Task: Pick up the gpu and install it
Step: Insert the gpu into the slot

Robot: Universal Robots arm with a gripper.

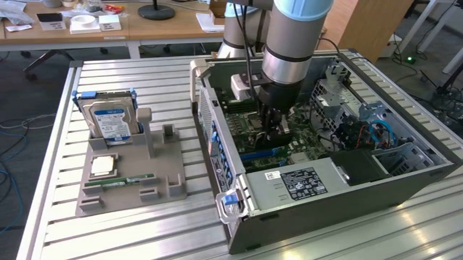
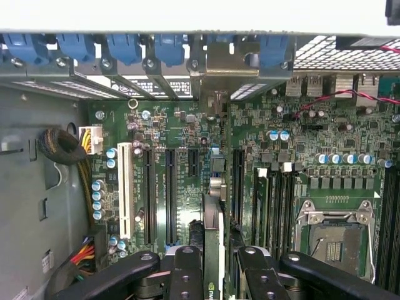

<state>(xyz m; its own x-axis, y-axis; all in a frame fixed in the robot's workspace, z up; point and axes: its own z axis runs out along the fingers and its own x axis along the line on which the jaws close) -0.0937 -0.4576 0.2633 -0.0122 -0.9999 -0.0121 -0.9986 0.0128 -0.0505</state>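
The gpu [image 2: 212, 219] is a thin dark card seen edge-on between my gripper's [image 2: 215, 259] black fingers [image 2: 185, 269], which are shut on it. It stands upright over the green motherboard [image 2: 187, 131], in line with the long black expansion slots [image 2: 170, 187], and its metal bracket [image 2: 222, 62] faces the case's rear slot openings. In the exterior view my gripper [image 1: 274, 129] reaches down into the open computer case [image 1: 326, 200], holding the gpu [image 1: 283, 130] low over the motherboard [image 1: 242, 122]. I cannot tell whether the card's edge sits in a slot.
On the exterior view's left, a grey holder [image 1: 166, 162] carries a silver hard drive [image 1: 108, 116], a processor chip [image 1: 101, 165] and a green memory stick [image 1: 119, 181]. Inside the case are the power supply [image 1: 304, 181], the empty processor socket [image 2: 334, 234] and cable bundles [image 2: 62, 147].
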